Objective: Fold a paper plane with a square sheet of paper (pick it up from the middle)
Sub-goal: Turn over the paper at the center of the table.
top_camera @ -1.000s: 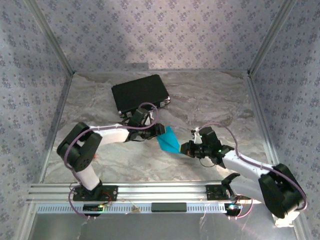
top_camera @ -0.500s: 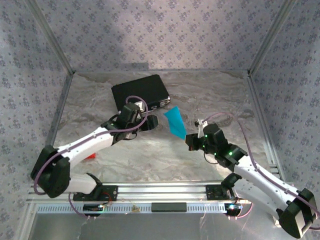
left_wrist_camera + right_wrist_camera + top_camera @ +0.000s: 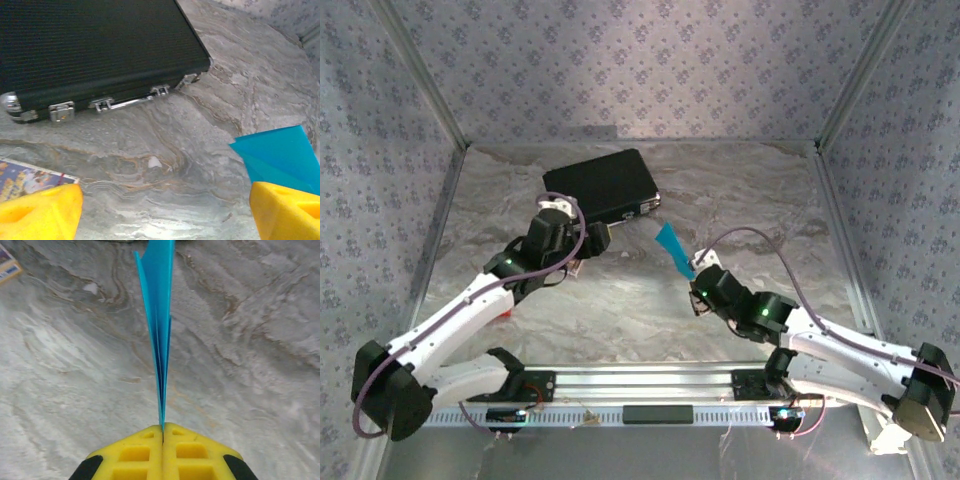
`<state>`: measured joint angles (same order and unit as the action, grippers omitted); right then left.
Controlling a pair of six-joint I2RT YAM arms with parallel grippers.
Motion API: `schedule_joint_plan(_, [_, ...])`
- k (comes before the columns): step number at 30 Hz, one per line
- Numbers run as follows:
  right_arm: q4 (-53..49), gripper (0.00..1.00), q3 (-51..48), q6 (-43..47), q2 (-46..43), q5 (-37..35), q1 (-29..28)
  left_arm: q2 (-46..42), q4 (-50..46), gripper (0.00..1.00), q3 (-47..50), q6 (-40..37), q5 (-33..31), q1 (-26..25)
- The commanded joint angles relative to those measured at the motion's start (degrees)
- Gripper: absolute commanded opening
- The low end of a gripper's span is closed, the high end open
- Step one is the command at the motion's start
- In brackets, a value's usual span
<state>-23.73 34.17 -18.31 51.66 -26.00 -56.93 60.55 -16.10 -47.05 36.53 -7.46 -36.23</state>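
Right wrist view: right fingers [image 3: 150,452] pinch the paper plane [image 3: 159,315] tight at bottom centre, likely so its folds lie together; left wrist view: left fingers [image 3: 40,215] stand wide open, holding nothing, near it.

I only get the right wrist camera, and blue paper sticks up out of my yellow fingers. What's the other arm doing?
Observer: Its left fingers stand wide open on the left wrist camera, with bare table between them.
Operator: Where are they?
Observer: On the top camera, beside a black case, left of your blue paper and apart from it.
Operator: What shape is my paper?
Observer: From above, a slim wedge, narrowest where your right fingers pinch it.
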Motion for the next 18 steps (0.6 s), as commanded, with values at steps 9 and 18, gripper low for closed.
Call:
schedule_joint_plan(9, [-24.7,0.00,15.8,-8.9,20.9,-30.4,-9.0,-3.3,-3.3,0.88,3.4,2.5,-2.6,2.5])
schedule_joint_plan(18, [-24.2,0.04,21.2,-9.4,37.8,-14.3,-16.5,-4.8,-5.8,0.89,5.1,5.1,-4.2,3.8])
